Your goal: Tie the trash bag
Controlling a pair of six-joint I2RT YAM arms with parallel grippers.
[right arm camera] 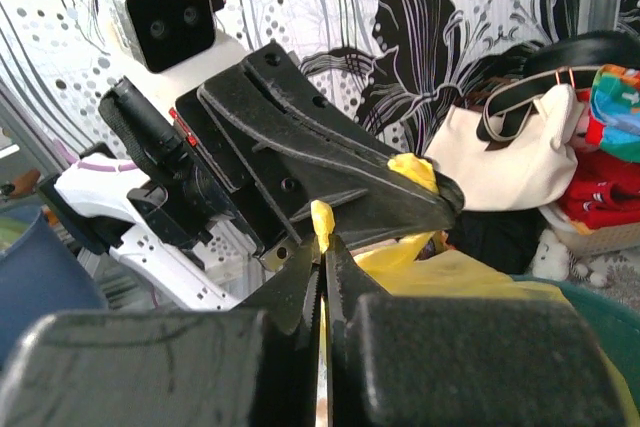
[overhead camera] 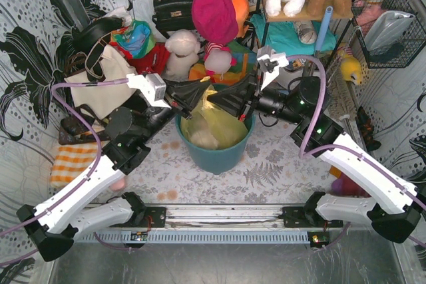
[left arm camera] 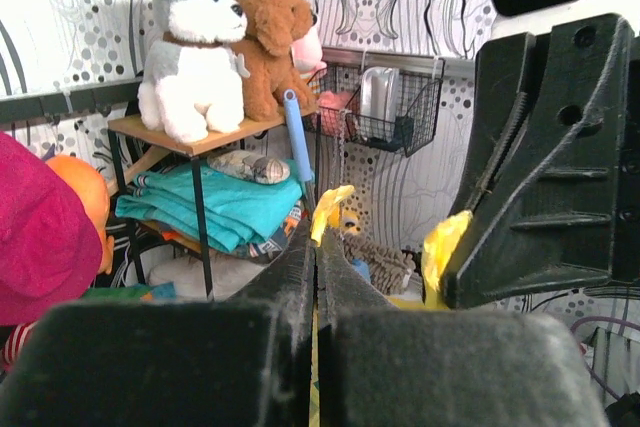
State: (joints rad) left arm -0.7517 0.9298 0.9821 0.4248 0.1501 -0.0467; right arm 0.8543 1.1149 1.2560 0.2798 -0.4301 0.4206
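Trash bag [overhead camera: 213, 128]: translucent yellow-green, unpatterned.
Left gripper [left arm camera: 315, 247], right gripper [right arm camera: 322, 252]: black.
Bin [overhead camera: 219, 157], below both grippers: teal.
Tote [overhead camera: 110, 81], beyond the left gripper: cream, black straps.
Tabletop [overhead camera: 273, 171]: pale grey leaf print.
Walls [overhead camera: 23, 51]: black-and-white floral, dotted.

Both arms swing in from their bases, left arm [overhead camera: 86, 184] and right arm [overhead camera: 363, 164] bent at the elbows and angled inward. They meet nose to nose at centre. The left claw [overhead camera: 200, 97] is clamped tight, jaws pressed flat on a sliver of the trash bag [overhead camera: 214, 123]. The right claw [overhead camera: 218, 96] mirrors it, pinching another fold, tips just beside the left's.
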